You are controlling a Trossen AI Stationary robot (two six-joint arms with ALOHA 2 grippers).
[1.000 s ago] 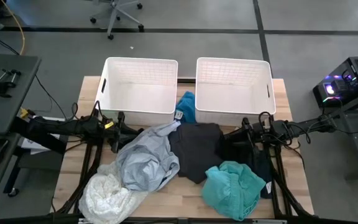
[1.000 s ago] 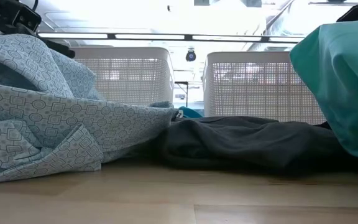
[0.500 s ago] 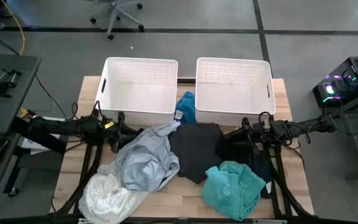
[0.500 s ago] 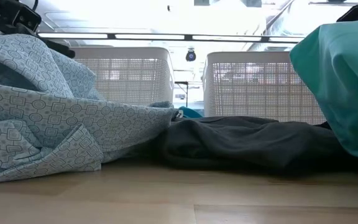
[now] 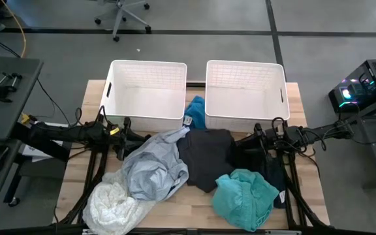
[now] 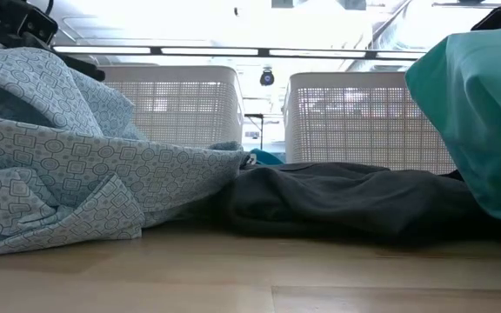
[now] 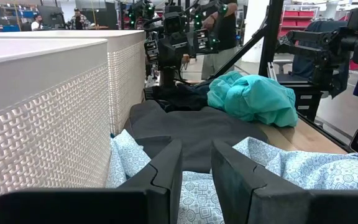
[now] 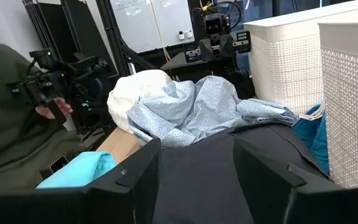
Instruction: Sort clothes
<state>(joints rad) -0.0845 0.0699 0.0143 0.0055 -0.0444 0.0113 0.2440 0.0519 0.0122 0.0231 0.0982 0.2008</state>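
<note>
Several garments lie on the wooden table (image 5: 181, 205). A white lacy one (image 5: 113, 205) is at the near left. A pale grey-blue one (image 5: 152, 166) is beside it. A dark grey one (image 5: 204, 156) lies in the middle. A teal one (image 5: 243, 196) is at the near right. A blue one (image 5: 196, 111) lies between the two baskets. My left gripper (image 5: 129, 139) is open, held well above the table at the pale grey-blue garment's far edge (image 7: 197, 193). My right gripper (image 5: 245, 142) is open, held well above the table at the dark grey garment's right side (image 8: 197, 180).
Two white mesh baskets (image 5: 147, 94) (image 5: 245, 91) stand side by side at the table's far edge, both showing no clothes inside. A person (image 8: 5, 118) is at the table's near side. Bare wood shows along the near edge in the low view (image 6: 250, 278).
</note>
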